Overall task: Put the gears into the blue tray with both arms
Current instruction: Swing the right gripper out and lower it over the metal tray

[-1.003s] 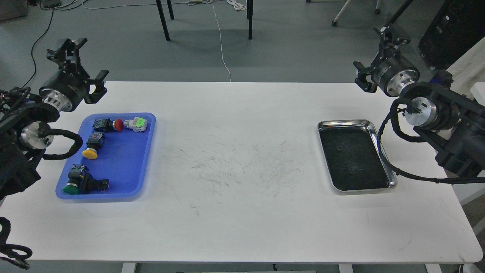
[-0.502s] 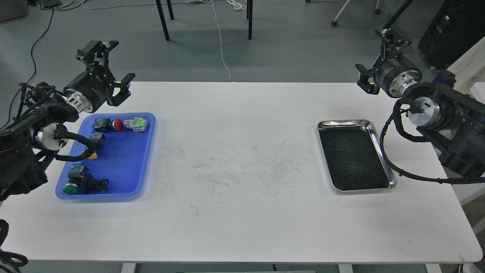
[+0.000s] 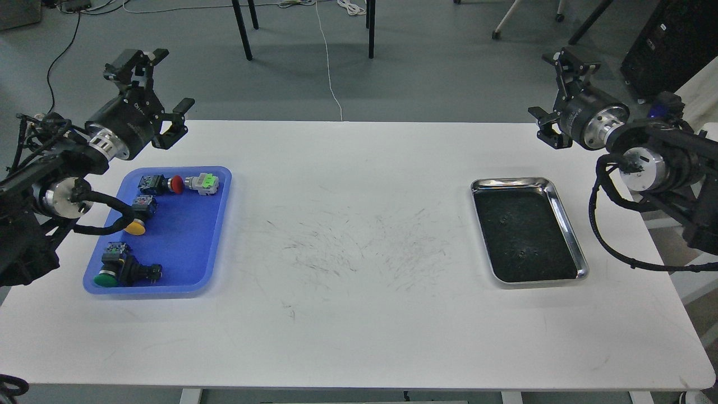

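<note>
The blue tray (image 3: 188, 241) lies at the table's left and holds push-button switches only. Two gears show as tiny dark discs, one and another, on the dark floor of the steel tray (image 3: 567, 224) at the right. My left gripper (image 3: 159, 84) hangs above the table's far left edge, behind the blue tray, with its fingers spread open and nothing in them. My right gripper (image 3: 554, 95) hovers behind the steel tray near the far right edge, also open and holding nothing.
Inside the blue tray sit a red-capped switch (image 3: 162, 184), a green-and-white one (image 3: 202, 183), a yellow-capped one (image 3: 139, 216) and a green-capped one (image 3: 120, 269). The white table (image 3: 359, 314) is scuffed in the middle. Chair legs and cables stand on the floor beyond.
My left gripper swung right and up from its starting spot, then eased back slightly left. My right gripper dipped a little and its arm drew off to the right.
</note>
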